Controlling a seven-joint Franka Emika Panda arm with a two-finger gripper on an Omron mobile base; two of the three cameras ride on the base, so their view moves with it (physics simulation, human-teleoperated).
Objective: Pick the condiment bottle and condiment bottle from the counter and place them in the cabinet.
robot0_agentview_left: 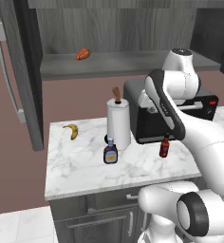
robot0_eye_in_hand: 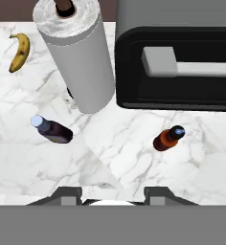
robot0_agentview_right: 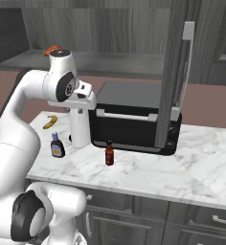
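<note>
Two condiment bottles stand on the marble counter (robot0_agentview_left: 80, 173). The slim red one with a black cap (robot0_agentview_left: 164, 147) (robot0_agentview_right: 109, 154) (robot0_eye_in_hand: 168, 139) is in front of the toaster oven. The squat dark-purple one with a pale-blue cap (robot0_agentview_left: 110, 153) (robot0_agentview_right: 57, 146) (robot0_eye_in_hand: 52, 130) is left of it, in front of the paper-towel roll. My gripper (robot0_eye_in_hand: 112, 196) hangs high above the counter and looks straight down between the two bottles; it is open and holds nothing. The cabinet's door (robot0_agentview_left: 23, 71) (robot0_agentview_right: 175, 72) is swung open, baring its shelf (robot0_agentview_left: 114, 65).
A tall white paper-towel roll (robot0_agentview_left: 118, 124) (robot0_eye_in_hand: 81, 62) and a black toaster oven (robot0_agentview_left: 149, 121) (robot0_agentview_right: 134, 122) (robot0_eye_in_hand: 182, 62) stand at the back of the counter. A banana (robot0_agentview_left: 72, 130) (robot0_eye_in_hand: 19, 50) lies at the far left. An orange-red item (robot0_agentview_left: 83, 53) rests on the cabinet shelf.
</note>
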